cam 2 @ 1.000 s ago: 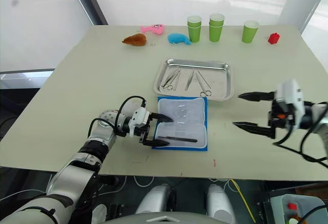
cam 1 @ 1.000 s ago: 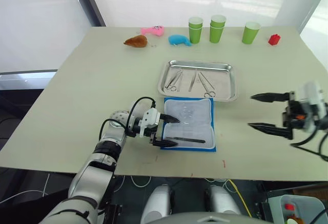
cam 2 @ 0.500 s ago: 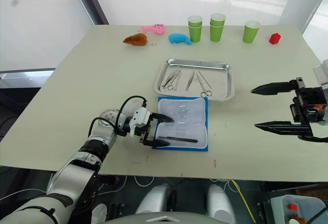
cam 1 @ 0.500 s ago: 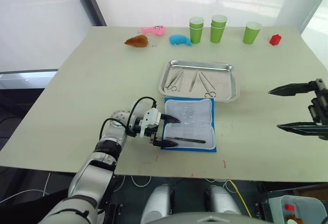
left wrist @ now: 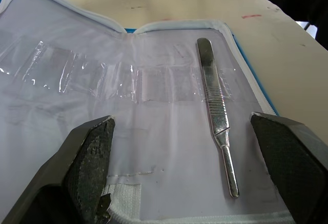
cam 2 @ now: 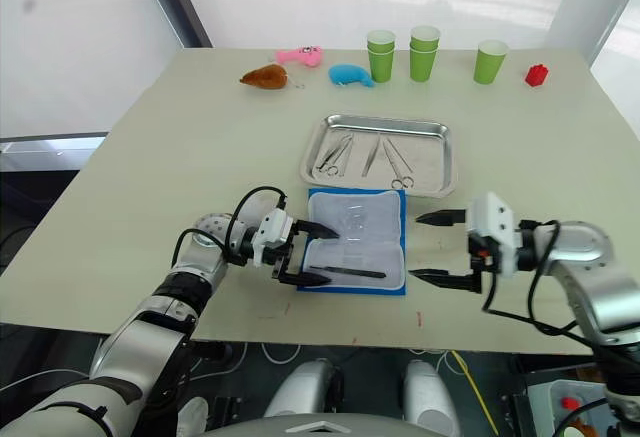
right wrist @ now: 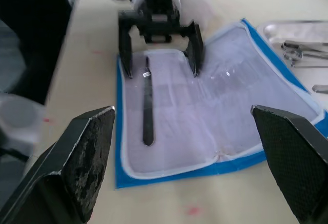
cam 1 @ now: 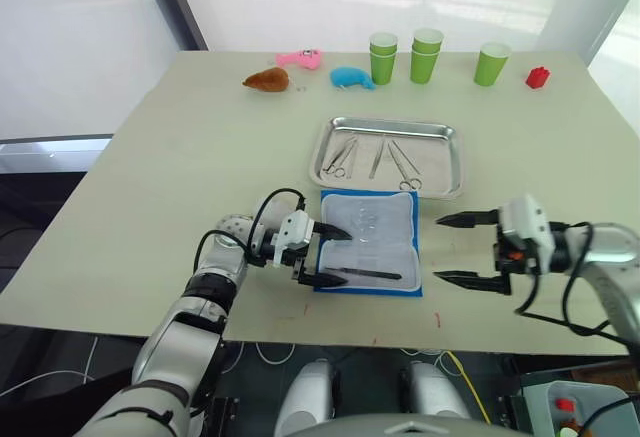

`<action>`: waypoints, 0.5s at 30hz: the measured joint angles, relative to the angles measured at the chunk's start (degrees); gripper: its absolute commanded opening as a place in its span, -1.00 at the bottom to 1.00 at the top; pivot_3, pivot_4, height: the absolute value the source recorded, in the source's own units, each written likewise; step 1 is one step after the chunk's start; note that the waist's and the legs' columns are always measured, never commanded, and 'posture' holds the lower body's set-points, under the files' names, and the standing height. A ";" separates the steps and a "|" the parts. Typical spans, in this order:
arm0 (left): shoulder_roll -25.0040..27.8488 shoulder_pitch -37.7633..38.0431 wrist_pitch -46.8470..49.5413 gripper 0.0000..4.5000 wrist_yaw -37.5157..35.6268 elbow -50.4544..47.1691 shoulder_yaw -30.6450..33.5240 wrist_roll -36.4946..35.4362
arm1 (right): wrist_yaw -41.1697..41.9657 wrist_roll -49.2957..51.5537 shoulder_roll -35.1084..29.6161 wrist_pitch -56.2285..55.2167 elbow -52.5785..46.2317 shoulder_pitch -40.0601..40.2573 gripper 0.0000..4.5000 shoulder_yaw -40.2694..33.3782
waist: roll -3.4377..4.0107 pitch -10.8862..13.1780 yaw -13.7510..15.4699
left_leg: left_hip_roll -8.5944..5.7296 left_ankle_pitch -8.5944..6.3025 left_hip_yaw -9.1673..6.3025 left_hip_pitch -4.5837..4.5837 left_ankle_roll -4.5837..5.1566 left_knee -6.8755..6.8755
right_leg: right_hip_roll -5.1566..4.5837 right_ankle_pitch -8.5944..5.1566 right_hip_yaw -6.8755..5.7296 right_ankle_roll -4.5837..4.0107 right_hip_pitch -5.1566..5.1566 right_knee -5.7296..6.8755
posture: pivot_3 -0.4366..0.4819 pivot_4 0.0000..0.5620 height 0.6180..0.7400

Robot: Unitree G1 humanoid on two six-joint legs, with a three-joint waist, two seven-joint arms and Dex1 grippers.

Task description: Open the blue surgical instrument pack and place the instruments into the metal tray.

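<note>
The blue surgical instrument pack (cam 1: 372, 237) lies open and flat near the table's front, its pale lining up. One thin dark straight tool (cam 1: 365, 274) rests on the lining near the front edge; it is also in the left wrist view (left wrist: 215, 111). My left gripper (cam 1: 338, 257) is open at the pack's left edge, its fingers reaching over the lining on either side of the tool's end. My right gripper (cam 1: 440, 248) is open just right of the pack, pointing at it and holding nothing. Behind the pack, the metal tray (cam 1: 455, 172) holds several silver instruments (cam 1: 375, 159).
Along the far edge stand five green paper cups (cam 1: 427, 54), a red block (cam 1: 537, 77), a blue plush toy (cam 1: 350, 78), a pink toy (cam 1: 298, 58) and a brown toy (cam 1: 266, 80). The table's front edge runs close below both grippers.
My right gripper swung out to the far right, then came back left and now sits close to the pack's right edge. The left gripper and the tool have stayed put.
</note>
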 measured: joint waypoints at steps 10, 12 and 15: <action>0.35 0.22 0.11 1.00 0.01 -0.74 -0.25 -0.19 | -6.21 -10.76 6.65 -4.55 10.29 -5.34 0.97 7.97 | -0.15 0.09 -0.04 | 0.00 0.00 -0.01 0.04 0.00 -0.01 | 0.02 0.00 0.00 -0.05 0.00 0.08 | -0.05 -0.47 1.00; 0.41 0.29 0.12 1.00 0.01 -0.87 -0.30 -0.23 | -5.82 -11.22 7.07 -4.86 11.22 -5.64 0.97 8.90 | -0.14 0.09 -0.05 | 0.00 0.00 -0.01 0.04 0.00 -0.01 | 0.02 0.04 0.00 -0.11 0.01 0.08 | -0.05 -0.47 1.00; 0.54 0.26 0.16 1.00 0.02 -0.88 -0.30 -0.25 | -4.22 -11.31 7.52 -4.85 11.76 -6.33 0.97 10.85 | -0.16 0.10 -0.12 | 0.00 0.00 -0.02 0.08 0.00 -0.01 | 0.03 0.03 0.00 -0.10 0.02 0.13 | -0.05 -0.47 1.00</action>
